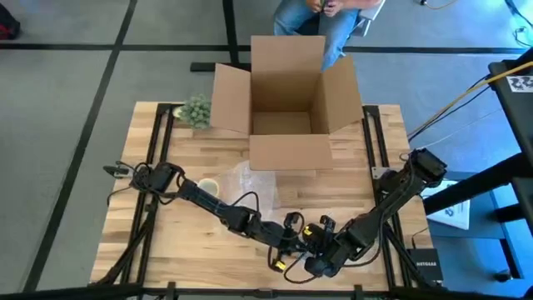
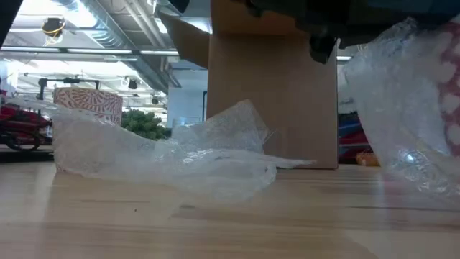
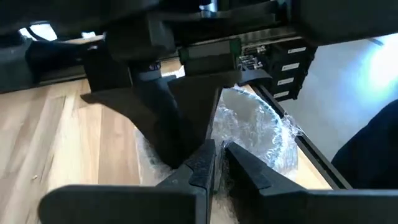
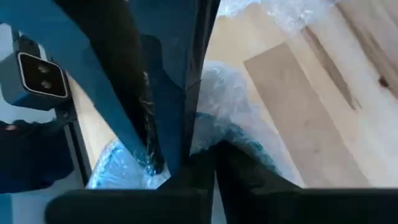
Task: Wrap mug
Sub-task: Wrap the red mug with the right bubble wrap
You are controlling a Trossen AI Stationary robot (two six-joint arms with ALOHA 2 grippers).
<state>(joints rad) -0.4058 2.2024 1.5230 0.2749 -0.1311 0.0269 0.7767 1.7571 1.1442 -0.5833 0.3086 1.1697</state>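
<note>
Wooden surface: bubble wrap pinched between closed left tool and closed right tool; wrapping underway; next, sheet folded round mug.

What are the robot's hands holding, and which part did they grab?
Both hands pinch bubble wrap. The left hand and the right hand each look shut on a crumpled fold of it, near the table's front edge.

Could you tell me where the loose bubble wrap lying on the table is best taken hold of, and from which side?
Probably at the raised, crumpled peak of the bubble wrap, coming from above. The low view shows it standing clear of the table, so tool fingers could close across it; the flat edges lie against the wood.
</note>
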